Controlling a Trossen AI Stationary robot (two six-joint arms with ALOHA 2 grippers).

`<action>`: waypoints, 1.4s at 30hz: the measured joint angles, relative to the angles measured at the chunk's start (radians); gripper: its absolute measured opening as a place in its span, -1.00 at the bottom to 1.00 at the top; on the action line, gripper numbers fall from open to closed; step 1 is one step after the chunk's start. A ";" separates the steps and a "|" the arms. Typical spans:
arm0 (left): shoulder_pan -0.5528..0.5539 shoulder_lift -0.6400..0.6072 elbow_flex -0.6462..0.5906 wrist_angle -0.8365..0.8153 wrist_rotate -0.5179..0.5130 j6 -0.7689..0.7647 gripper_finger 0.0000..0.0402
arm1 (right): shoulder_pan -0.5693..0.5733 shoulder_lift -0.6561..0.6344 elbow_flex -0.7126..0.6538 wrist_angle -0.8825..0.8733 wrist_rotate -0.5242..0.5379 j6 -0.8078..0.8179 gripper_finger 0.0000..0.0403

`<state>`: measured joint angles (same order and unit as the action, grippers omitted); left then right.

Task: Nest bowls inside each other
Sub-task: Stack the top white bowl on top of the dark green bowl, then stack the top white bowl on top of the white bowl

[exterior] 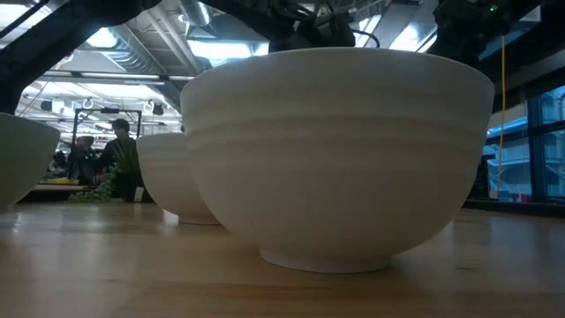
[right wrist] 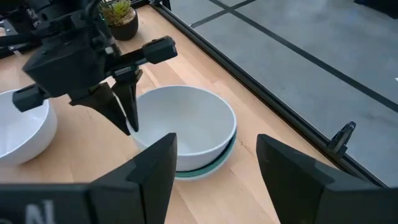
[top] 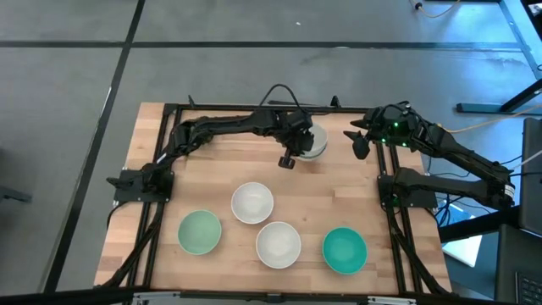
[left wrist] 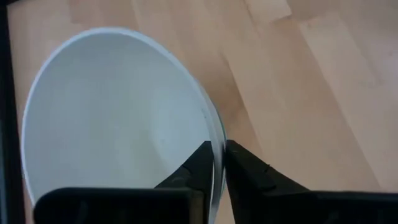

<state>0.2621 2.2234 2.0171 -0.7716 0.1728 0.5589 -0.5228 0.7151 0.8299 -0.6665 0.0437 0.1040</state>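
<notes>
A white bowl (right wrist: 186, 127) sits nested in a greenish bowl, of which only the rim (right wrist: 211, 167) shows. This stack (top: 313, 142) stands near the table's far edge. My left gripper (left wrist: 219, 146) is shut on the white bowl's rim. My right gripper (top: 359, 140) hovers open to the stack's right and touches nothing. Two more white bowls (top: 252, 202) (top: 278, 243), a mint bowl (top: 199, 232) and a teal bowl (top: 345, 250) rest apart on their bases toward the near edge. My left gripper holds the top white bowl by its rim (left wrist: 214, 134) on the side toward the table's left. One finger (right wrist: 111, 106) is outside the wall and the other (right wrist: 132, 102) inside. The fingers come from above, pointing down. The bowl rests in the greenish bowl beneath it.
A black frame rail (top: 385, 182) runs along the table's right side and another (top: 161, 182) along its left. A small potted plant (right wrist: 119, 15) stands at the far edge. In the low view a white bowl (exterior: 335, 159) fills the foreground; people stand in the room behind.
</notes>
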 joint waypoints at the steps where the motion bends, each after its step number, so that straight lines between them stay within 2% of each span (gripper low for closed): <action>1: -0.001 0.000 0.000 -0.002 0.000 0.000 -0.82 | 0.000 0.000 0.000 -0.002 0.000 0.000 0.10; 6: -0.004 0.000 0.000 -0.011 0.002 -0.008 -0.75 | 0.000 0.000 0.000 -0.014 0.000 -0.001 0.10; 14: -0.003 0.000 0.000 -0.013 0.006 -0.021 -0.27 | 0.000 0.000 0.000 -0.022 0.000 -0.005 0.10; 18: -0.001 -0.010 0.000 0.009 0.048 -0.008 -0.16 | 0.000 0.000 0.000 -0.039 0.001 -0.007 0.10; 24: 0.040 -0.028 0.000 0.064 0.234 -0.069 -0.16 | 0.000 0.000 0.000 -0.064 0.015 -0.007 0.10; 28: 0.059 -0.028 0.000 0.041 0.343 -0.095 -0.15 | 0.000 0.000 0.000 -0.065 0.016 -0.007 0.10; 33: 0.073 -0.046 0.000 0.040 0.670 -0.062 -0.16 | 0.000 0.000 0.000 -0.071 0.016 -0.007 0.10; 36: 0.100 -0.084 0.000 0.029 0.811 -0.057 -0.17 | 0.000 -0.001 0.000 -0.083 0.016 -0.007 0.10; 38: 0.116 -0.110 0.000 0.013 0.865 -0.053 -0.17 | 0.000 -0.005 0.000 -0.083 0.016 -0.007 0.10; 42: 0.127 -0.176 0.000 -0.081 0.877 0.004 -0.17 | 0.000 -0.015 0.000 -0.081 0.016 -0.004 0.10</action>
<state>0.3889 2.0474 2.0167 -0.8526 1.0497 0.5626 -0.5226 0.7003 0.8295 -0.7474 0.0598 0.0996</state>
